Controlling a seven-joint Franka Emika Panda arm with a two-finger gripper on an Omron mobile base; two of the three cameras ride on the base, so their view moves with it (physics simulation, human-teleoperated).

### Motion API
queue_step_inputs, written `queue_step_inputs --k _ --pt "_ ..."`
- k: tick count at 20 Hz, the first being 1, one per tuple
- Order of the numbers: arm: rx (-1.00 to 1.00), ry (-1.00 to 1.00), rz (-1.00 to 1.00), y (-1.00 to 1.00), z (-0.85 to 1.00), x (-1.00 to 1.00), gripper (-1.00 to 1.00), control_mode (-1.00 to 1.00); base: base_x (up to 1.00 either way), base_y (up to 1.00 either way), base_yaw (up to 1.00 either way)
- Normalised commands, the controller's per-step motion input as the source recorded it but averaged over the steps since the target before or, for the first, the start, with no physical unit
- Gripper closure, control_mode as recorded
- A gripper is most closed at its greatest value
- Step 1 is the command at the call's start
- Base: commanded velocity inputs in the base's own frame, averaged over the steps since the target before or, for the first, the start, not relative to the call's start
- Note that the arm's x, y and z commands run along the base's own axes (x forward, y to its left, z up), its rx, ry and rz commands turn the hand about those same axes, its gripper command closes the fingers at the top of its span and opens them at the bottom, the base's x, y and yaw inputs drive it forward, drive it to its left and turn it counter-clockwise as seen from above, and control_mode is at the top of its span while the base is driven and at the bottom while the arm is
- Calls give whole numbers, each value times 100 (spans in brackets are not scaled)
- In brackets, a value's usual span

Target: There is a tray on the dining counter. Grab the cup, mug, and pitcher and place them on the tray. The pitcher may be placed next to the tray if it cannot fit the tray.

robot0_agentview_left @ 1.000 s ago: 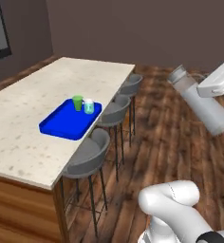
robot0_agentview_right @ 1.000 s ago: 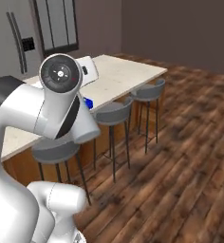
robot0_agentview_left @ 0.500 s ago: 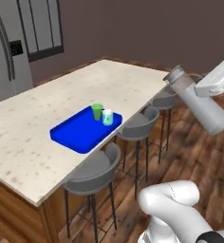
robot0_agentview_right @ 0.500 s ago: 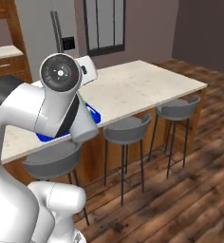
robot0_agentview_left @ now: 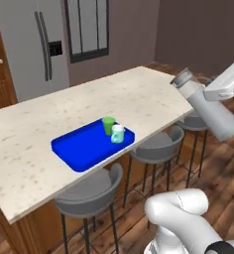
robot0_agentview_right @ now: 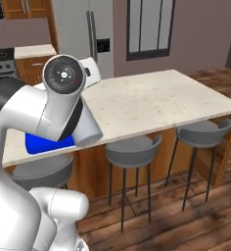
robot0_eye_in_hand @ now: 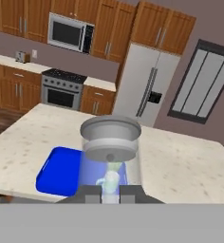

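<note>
The gripper [robot0_eye_in_hand: 111, 193] is closed tight around the grey pitcher [robot0_agentview_left: 206, 105], holding it tilted in the air off the stool side of the dining counter [robot0_agentview_left: 64, 119]. On the counter the blue tray [robot0_agentview_left: 84, 146] carries the green cup [robot0_agentview_left: 108, 125] and the pale teal mug [robot0_agentview_left: 117, 134], side by side near its right end.

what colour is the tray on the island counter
Bright blue. The tray shows best in the left base view, with the cup and mug standing on it.
</note>
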Motion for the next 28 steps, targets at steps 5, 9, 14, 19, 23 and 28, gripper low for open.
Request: queue_step_inputs --k 5,9,14,19,23,28 --pt "0 0 0 0 0 0 100 100 36 -39 40" --pt "0 0 0 0 0 0 100 100 26 -14 38" --pt "0 0 0 0 0 0 100 100 38 0 34" --pt "0 0 0 0 0 0 100 100 76 0 30" --pt "0 0 0 0 0 0 100 100 84 0 27" --pt "0 0 0 0 0 0 100 100 60 0 23"
